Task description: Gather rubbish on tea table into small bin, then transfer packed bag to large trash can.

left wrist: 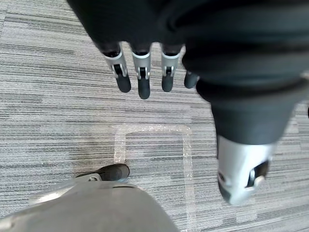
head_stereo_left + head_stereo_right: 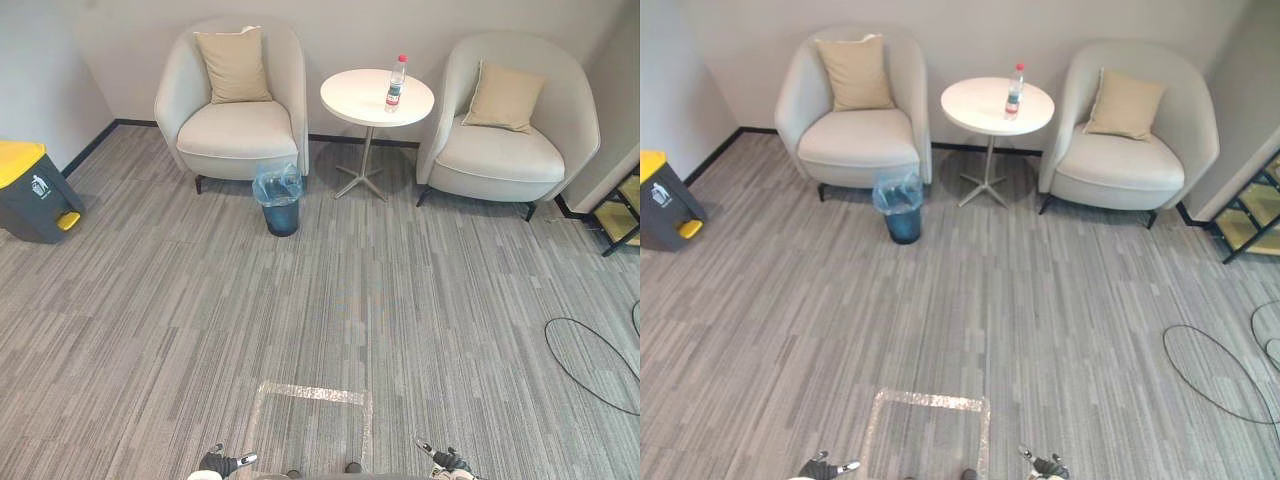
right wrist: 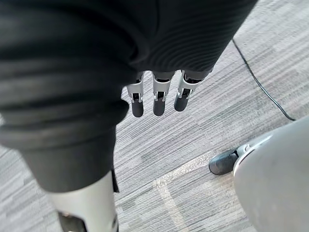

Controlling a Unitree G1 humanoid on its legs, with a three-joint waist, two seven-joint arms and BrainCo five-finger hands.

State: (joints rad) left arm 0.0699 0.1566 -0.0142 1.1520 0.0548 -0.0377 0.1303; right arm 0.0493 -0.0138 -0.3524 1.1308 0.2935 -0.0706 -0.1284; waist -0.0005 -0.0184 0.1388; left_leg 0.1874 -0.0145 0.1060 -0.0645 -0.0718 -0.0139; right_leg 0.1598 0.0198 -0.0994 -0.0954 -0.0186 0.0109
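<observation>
A clear plastic bottle (image 2: 397,82) with a red cap stands upright on the round white tea table (image 2: 360,100) between two armchairs. A small dark bin (image 2: 279,199) lined with a blue bag stands on the carpet left of the table, by the left armchair. A large dark trash can (image 2: 32,192) with a yellow lid sits at the far left wall. My left hand (image 2: 224,462) and right hand (image 2: 446,461) hang low at the near edge, far from the table. The left hand's fingers (image 1: 144,72) and the right hand's fingers (image 3: 160,94) are straight and hold nothing.
Two cream armchairs (image 2: 236,110) (image 2: 505,130) with beige cushions flank the table. A taped rectangle (image 2: 310,420) marks the carpet near me. A shelf (image 2: 620,210) stands at the right edge. Wide grey carpet lies between me and the furniture.
</observation>
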